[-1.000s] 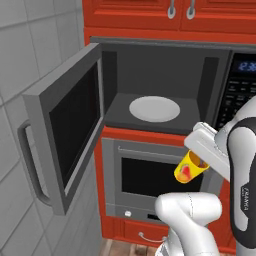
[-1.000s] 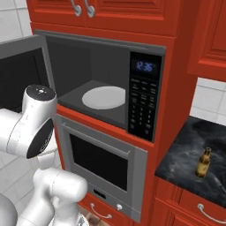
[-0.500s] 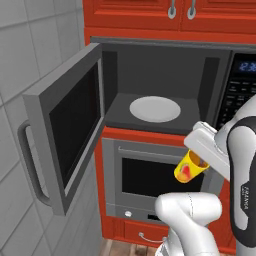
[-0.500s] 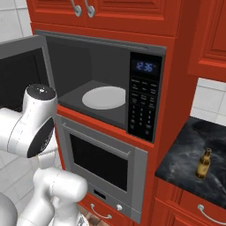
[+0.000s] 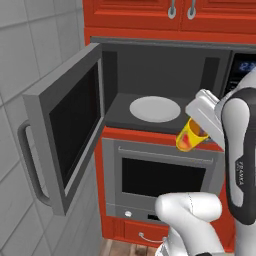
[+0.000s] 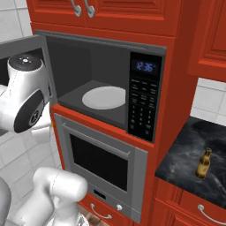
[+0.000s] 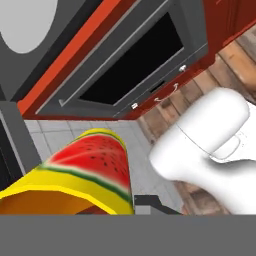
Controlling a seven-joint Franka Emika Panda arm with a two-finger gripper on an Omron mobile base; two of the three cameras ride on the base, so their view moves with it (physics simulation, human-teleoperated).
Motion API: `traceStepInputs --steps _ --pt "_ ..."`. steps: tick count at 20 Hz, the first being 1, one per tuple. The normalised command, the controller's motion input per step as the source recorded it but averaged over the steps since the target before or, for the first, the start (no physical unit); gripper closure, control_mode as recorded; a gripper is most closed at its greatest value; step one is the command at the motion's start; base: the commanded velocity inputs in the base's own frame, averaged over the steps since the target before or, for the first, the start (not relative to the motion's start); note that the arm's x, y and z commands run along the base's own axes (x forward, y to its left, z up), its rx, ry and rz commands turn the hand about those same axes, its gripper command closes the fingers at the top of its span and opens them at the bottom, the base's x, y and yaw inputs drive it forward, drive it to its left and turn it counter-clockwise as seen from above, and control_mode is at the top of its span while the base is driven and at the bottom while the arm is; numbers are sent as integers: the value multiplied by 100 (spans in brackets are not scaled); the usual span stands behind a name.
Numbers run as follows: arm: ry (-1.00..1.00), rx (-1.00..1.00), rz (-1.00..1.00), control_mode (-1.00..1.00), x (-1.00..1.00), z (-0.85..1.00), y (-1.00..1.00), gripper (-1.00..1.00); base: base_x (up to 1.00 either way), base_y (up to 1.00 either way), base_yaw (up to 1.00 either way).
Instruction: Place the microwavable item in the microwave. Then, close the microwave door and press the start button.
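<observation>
My gripper [image 5: 196, 129] is shut on the microwavable item [image 5: 189, 136], a yellow tapered cup with a red mark, held tilted. It hangs just outside the microwave [image 5: 165, 70], in front of the lower right edge of the opening, right of the white turntable plate [image 5: 155, 108]. In the hand view the cup [image 7: 85, 167] shows a watermelon print close up, with one dark fingertip [image 7: 150, 202] beside it. The microwave door [image 5: 65, 130] stands wide open to the left, its bar handle [image 5: 30, 165] facing outward. The keypad panel [image 6: 143, 103] and blue clock [image 6: 145, 67] sit right of the cavity [image 6: 92, 66].
A grey oven [image 5: 160, 177] with a dark window sits directly below the microwave. Red cabinets [image 6: 106, 13] surround both. A brown bottle [image 6: 203, 163] stands on the dark counter [image 6: 185, 150] at the right. A tiled wall [image 5: 30, 50] lies behind the open door.
The cup has risen in my gripper from the level of the oven's top to the microwave's lower edge. The arm's elbow has swung higher. The door and plate have not moved.
</observation>
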Motion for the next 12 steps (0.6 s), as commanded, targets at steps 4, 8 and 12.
traceStepInputs --steps 4,8,12 --pt "-11 -1 -23 -100 71 4 -1 100 0 0 0" --pt "0 0 -18 -100 76 -13 -27 100 0 0 0" --pt "0 0 -11 -100 83 -9 -21 100 0 0 0"
